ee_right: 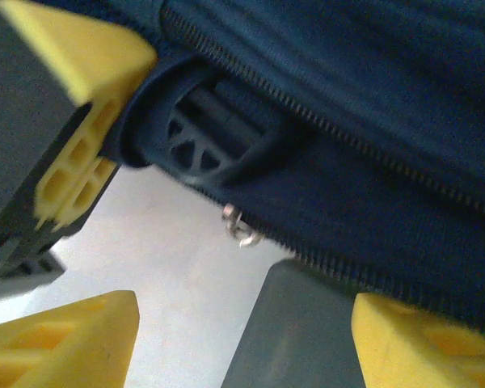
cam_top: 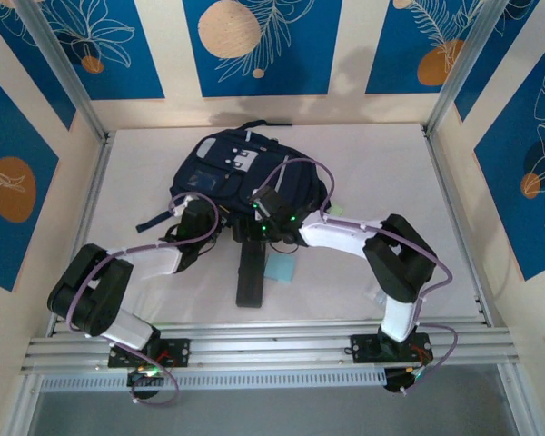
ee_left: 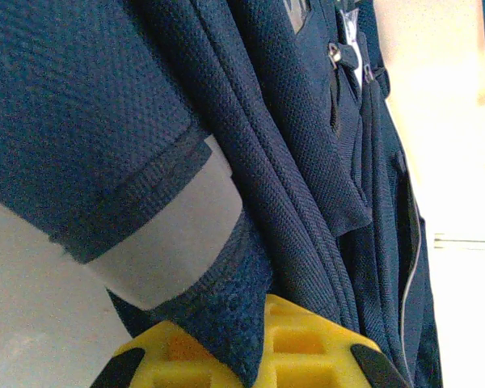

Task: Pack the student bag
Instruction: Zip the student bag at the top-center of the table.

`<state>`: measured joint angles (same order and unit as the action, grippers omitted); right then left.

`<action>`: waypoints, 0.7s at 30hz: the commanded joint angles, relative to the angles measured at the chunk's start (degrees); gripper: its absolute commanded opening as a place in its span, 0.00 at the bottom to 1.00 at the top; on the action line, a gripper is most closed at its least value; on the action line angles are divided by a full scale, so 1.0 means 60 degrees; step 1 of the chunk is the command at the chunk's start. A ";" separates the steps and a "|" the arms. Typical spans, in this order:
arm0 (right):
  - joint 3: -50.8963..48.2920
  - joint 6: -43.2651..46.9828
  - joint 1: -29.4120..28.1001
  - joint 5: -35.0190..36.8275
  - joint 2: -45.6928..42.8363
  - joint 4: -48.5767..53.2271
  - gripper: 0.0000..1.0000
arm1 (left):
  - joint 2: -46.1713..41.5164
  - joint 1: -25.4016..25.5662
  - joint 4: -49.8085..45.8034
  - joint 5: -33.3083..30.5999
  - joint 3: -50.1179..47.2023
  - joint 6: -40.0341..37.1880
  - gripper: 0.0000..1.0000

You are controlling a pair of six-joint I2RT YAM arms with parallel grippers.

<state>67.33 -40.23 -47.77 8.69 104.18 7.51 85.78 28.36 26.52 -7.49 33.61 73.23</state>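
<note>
Robot test cell: aluminium frame [cam_top: 272, 345], printed panels [cam_top: 263, 45].

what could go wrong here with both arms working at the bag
1. The left pincer is shut on just a thin fold of the student bag; the fold could slip out if the arm pulls hard.
2. The right pincer stands open at the zipper pull, tight against the fabric; closing might catch cloth instead of the pull.

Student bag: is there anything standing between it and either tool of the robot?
Nothing visible does. The left tool is shut on a navy fabric strip of the student bag, and the right tool sits at its zippered edge, fingers apart, with no other thing between.
</note>
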 commanded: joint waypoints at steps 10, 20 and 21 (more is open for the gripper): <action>0.0987 -0.0656 -0.0417 0.2728 0.1528 -0.1198 0.56 | -0.0570 0.0340 0.0582 0.0310 0.0332 0.0530 0.00; 0.1639 -0.1593 -0.0855 0.5368 0.2089 -0.1041 0.50 | -0.0441 0.0662 0.1053 0.0490 0.0284 0.0992 0.00; 0.1740 -0.1586 -0.0842 0.5422 0.2177 -0.0982 0.49 | -0.0403 0.0664 0.1088 0.0536 0.0288 0.1018 0.00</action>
<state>74.19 -48.49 -53.45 33.95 114.89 6.61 85.54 29.67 27.00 -9.52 33.61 77.93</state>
